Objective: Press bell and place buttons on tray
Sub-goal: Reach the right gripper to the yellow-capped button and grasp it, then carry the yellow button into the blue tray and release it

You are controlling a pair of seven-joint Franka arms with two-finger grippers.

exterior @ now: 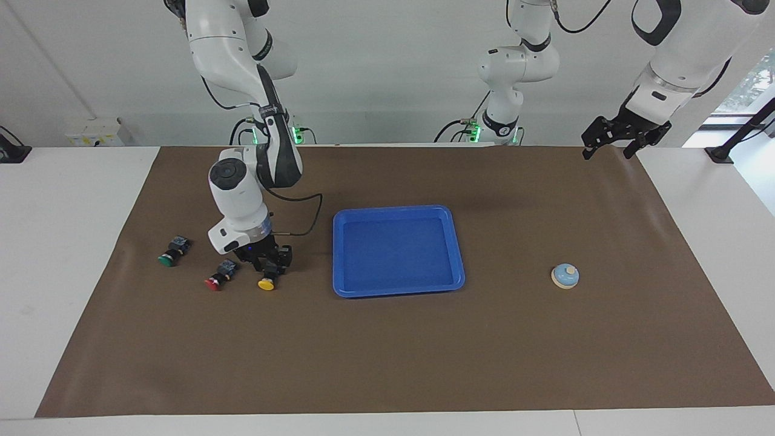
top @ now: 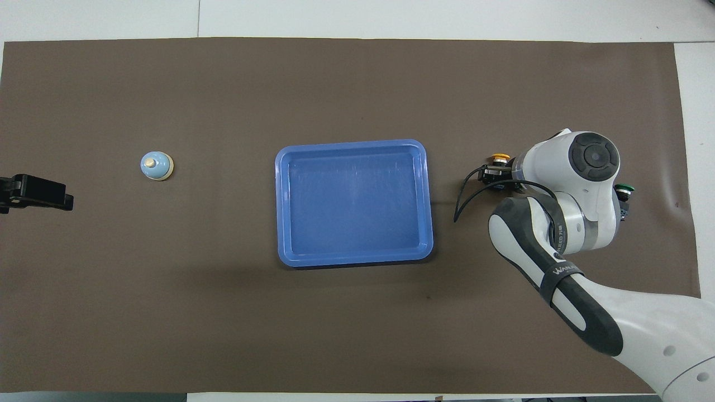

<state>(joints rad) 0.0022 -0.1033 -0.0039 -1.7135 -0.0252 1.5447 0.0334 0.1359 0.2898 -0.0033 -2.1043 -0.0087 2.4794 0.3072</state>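
Yellow button point(exterior: 267, 282): on the brown mat point(exterior: 387, 363), lying on its side, cap pointing away from the robots; black body between the right gripper's fingers; toward the right arm's end of the table, just beside the tray.
Right gripper point(exterior: 270, 264): down at the mat, fingers closed in on either side of the yellow button's body; lifted or not, cannot tell.
Red button point(exterior: 219, 276): on its side on the mat, at about 9 o'clock from the yellow one in the facing view, close but apart; hidden under the arm in the overhead view.
Green button point(exterior: 173, 252): on its side, at about 10 o'clock from the red one in the facing view, nearest the right arm's end of the mat.
Blue tray point(exterior: 339, 254): mid-mat, flat, nothing in it.
Bell point(exterior: 565, 275): upright on the mat, toward the left arm's end, well apart from the tray.
Left gripper point(exterior: 613, 141): raised over the middle of the mat's edge at the left arm's end, waiting, fingers spread, holding nothing.
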